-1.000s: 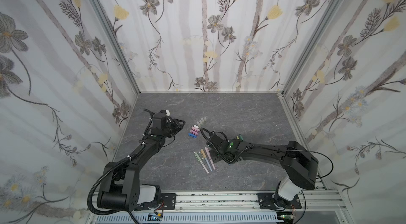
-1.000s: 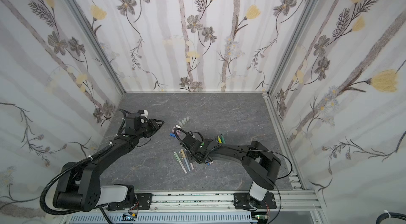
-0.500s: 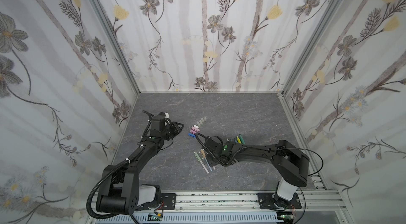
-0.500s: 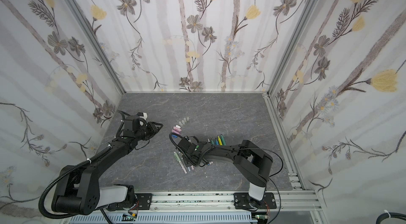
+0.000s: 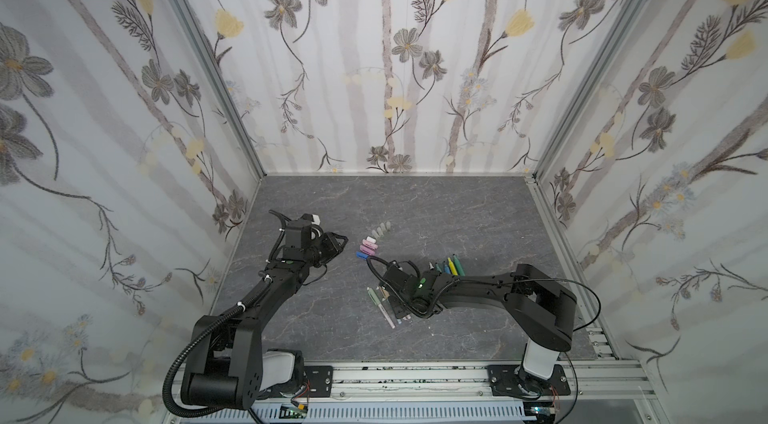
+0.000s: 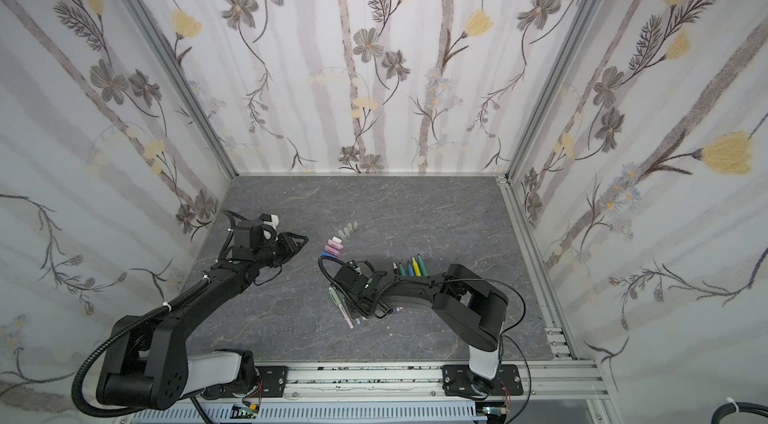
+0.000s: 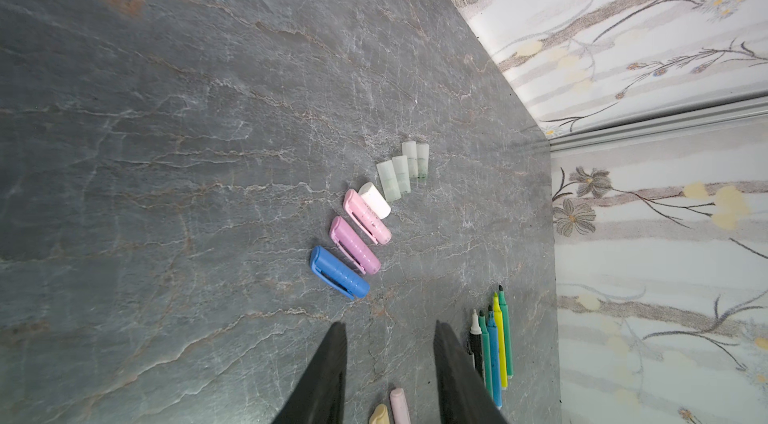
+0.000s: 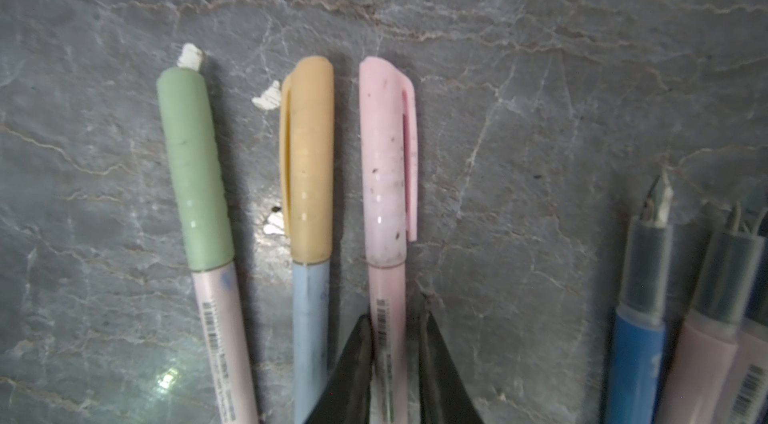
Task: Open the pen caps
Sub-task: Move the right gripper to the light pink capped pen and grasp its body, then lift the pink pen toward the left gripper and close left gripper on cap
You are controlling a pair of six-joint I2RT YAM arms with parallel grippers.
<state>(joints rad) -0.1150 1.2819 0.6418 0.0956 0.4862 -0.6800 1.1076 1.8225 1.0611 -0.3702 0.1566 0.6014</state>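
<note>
Both top views: the left tool [image 5: 341,244] hovers over the left-middle of the table [image 5: 415,201], prongs apart, nothing in it. The loose caps [image 5: 368,247] sit in a curved row at its 3 o'clock, with the see-through caps [image 6: 348,230] at the far end of that row. The right arm [image 5: 478,297] reaches across with its wrist low over a bunch of thin pens [image 5: 376,299] near the table's front-middle. Its tool is tucked under the wrist there, so nothing to read off it from up here. Five uncapped markers [image 5: 448,266] lie side by side at roughly 1 o'clock from that wrist, tips aimed at 12.

Left wrist view: the two black fingers [image 7: 328,372] stand well apart with bare table between them. Ahead lie a blue cap [image 7: 338,272], a purple cap [image 7: 355,245], a loose pink cap [image 7: 368,216] and a white cap [image 7: 375,199], then the four see-through ones. All are flat on the table and none is on a pen. The markers lie just beside one finger.

Right wrist view: the right tool [image 8: 395,314] is closed around the pale barrel of the pink-capped pen [image 8: 386,289], one finger on each side; how tight the squeeze is, hard to say. Its pink cap [image 8: 384,160] is on. Next to it are a peach cap [image 8: 309,160] on a blue barrel and a green cap [image 8: 193,168] on a pinkish one, both seated too. A few bare-nibbed pens [image 8: 646,268] lie off to the side.
</note>
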